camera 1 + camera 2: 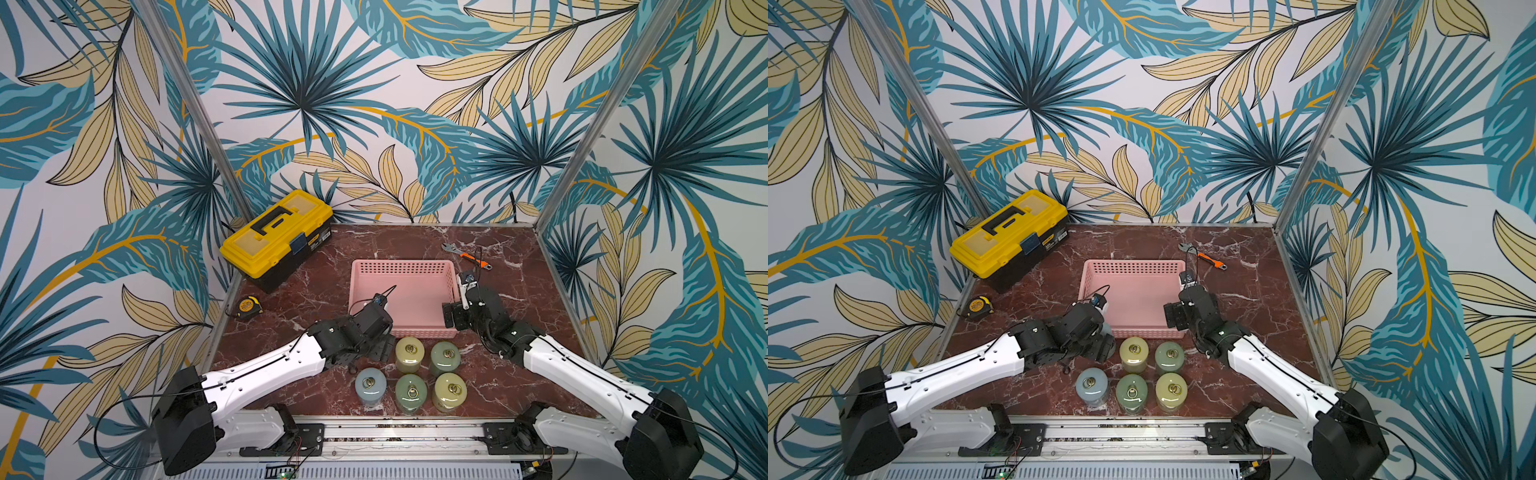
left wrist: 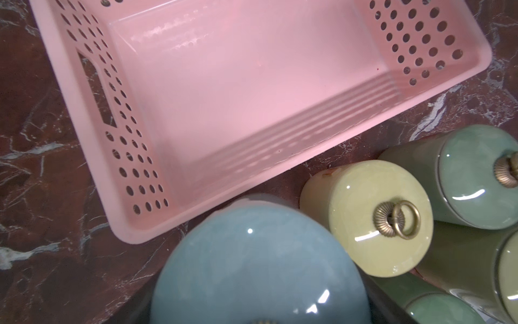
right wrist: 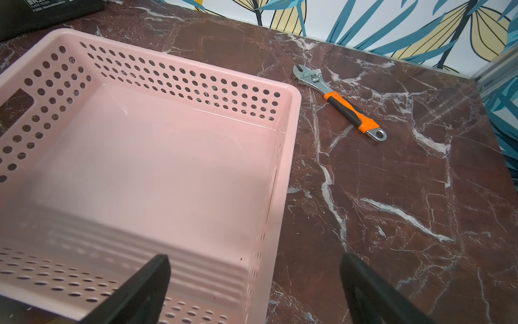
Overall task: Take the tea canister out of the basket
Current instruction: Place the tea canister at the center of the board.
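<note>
Status: basket [image 1: 401, 269] is empty. Both wrist views show a bare floor, nothing left inside.

Tea canister [image 2: 260, 266], the blue-lidded one, sits between the fingers [image 2: 378, 297] of the left end effector [image 1: 1104, 345]. The fingers lie against both sides with no gap visible, so I read it as clamped on the canister at a wide setting. The canister is outside the basket, whose near-left corner is just ahead of the left end effector. The wall isn't touching the canister as far as I can see. Can't tell whether its base is on the bench [image 1: 519, 316] or just above it, since the body is hidden.

Five more canisters [image 1: 409, 353] stand on the bench, immediately right of the left end effector and back toward its base. The closest, a yellow one, is just beside the held one. The held one lines up with the vacant corner of that block.

Right end effector [image 3: 255, 261]: jaws wide apart and empty. It straddles the basket's near-right corner, one finger over the basket floor, one over the bench.

Judgement: extraction is effectively done. Left to do: confirm set-down, let go, back off without knocking the yellow neighbour.
</note>
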Robot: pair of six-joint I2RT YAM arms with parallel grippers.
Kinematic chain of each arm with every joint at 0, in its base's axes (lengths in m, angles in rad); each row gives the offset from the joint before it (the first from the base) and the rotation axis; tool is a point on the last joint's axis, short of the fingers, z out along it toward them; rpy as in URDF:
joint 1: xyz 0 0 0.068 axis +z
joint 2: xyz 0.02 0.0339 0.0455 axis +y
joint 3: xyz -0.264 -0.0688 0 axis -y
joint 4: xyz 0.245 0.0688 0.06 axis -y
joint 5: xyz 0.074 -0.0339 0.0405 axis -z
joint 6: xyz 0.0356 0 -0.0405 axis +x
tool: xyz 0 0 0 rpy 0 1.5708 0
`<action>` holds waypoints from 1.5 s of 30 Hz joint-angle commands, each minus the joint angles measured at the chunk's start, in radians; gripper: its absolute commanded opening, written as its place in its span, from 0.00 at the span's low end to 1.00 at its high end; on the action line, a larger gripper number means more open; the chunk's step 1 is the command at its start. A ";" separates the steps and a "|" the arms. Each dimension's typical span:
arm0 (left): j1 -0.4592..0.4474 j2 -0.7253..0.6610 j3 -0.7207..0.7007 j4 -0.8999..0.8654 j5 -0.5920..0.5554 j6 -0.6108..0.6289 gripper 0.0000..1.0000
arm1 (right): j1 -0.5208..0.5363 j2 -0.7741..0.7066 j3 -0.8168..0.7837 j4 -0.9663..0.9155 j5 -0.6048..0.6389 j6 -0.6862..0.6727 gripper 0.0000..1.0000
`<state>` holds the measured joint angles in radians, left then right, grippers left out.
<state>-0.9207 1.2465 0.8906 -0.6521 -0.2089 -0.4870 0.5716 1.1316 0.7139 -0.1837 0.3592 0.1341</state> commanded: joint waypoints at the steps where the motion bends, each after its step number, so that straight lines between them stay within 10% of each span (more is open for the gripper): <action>1: -0.005 -0.001 -0.033 0.090 -0.012 -0.020 0.43 | -0.003 0.004 -0.023 0.018 0.009 0.005 0.99; 45: -0.020 0.094 -0.137 0.196 -0.042 -0.077 0.42 | -0.003 0.021 -0.022 0.021 0.009 0.006 0.99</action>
<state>-0.9352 1.3418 0.7647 -0.5114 -0.2218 -0.5518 0.5716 1.1416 0.7139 -0.1799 0.3592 0.1341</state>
